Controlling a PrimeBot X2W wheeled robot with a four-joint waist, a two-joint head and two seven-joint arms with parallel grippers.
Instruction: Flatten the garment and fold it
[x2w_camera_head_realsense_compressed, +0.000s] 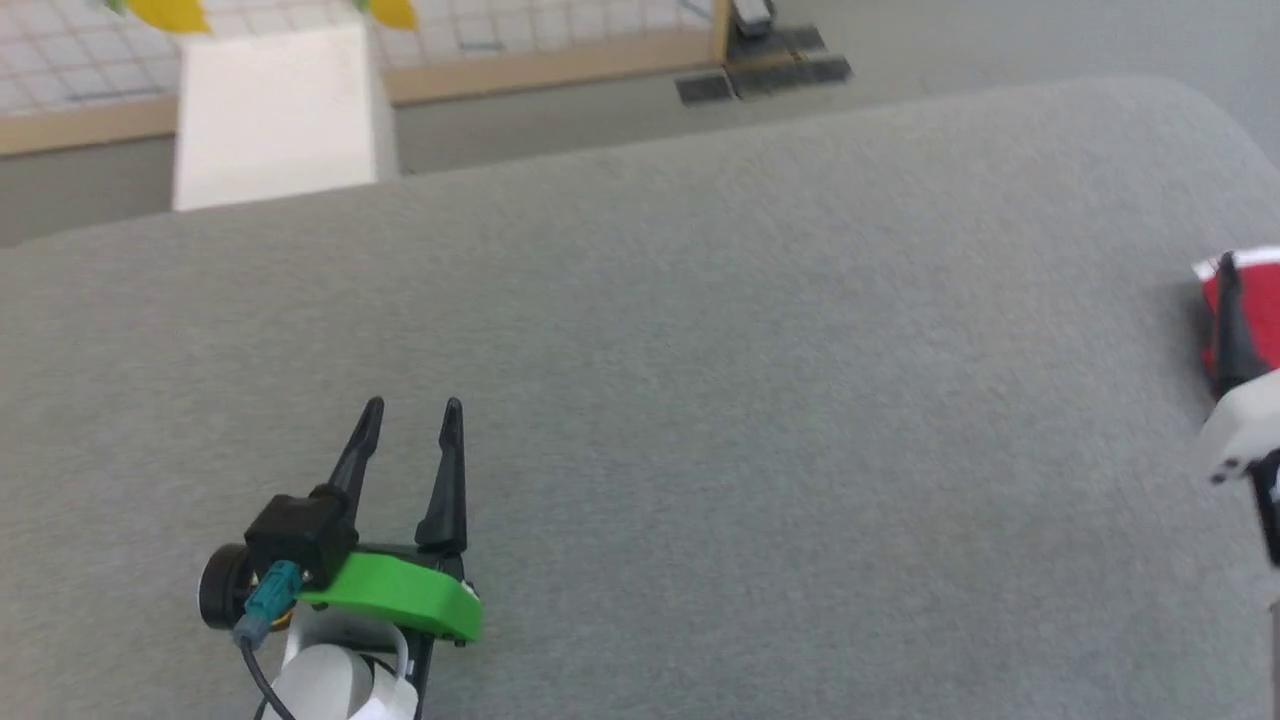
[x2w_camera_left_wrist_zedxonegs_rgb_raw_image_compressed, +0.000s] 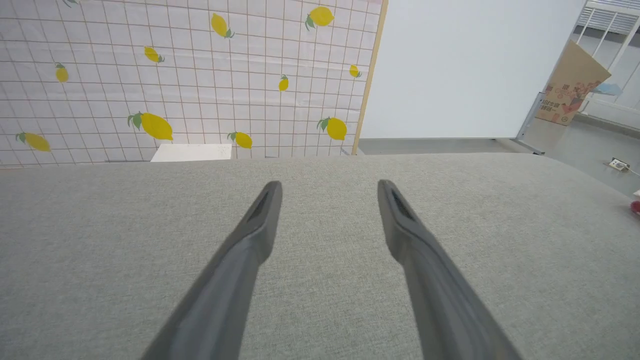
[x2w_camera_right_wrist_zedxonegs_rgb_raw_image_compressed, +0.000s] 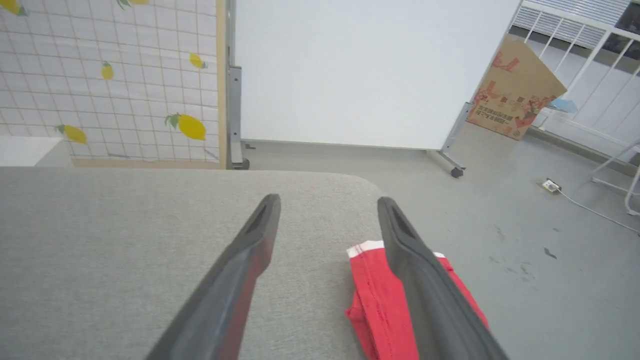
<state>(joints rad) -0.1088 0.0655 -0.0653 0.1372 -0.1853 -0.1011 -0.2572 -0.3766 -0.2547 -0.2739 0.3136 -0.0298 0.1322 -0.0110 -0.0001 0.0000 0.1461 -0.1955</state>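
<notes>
Fingers spread, the right gripper (x2w_camera_right_wrist_zedxonegs_rgb_raw_image_compressed: 328, 201) is hovering over the bunched garment (x2w_camera_right_wrist_zedxonegs_rgb_raw_image_compressed: 375, 300) at the tabletop (x2w_camera_head_realsense_compressed: 700, 350) edge. The left gripper (x2w_camera_head_realsense_compressed: 412, 405) is moving, likewise spread. Grasping the garment probably comes next.

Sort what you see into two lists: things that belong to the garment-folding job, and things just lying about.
Job: the garment, the grey padded surface under it, the left tool, the right tool.
Lying about: white box, cardboard box, lemon-print screen, floor socket.

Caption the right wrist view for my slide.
Open right gripper above the grey padded surface, one finger crossing in front of the red garment lying by the surface's edge.
</notes>
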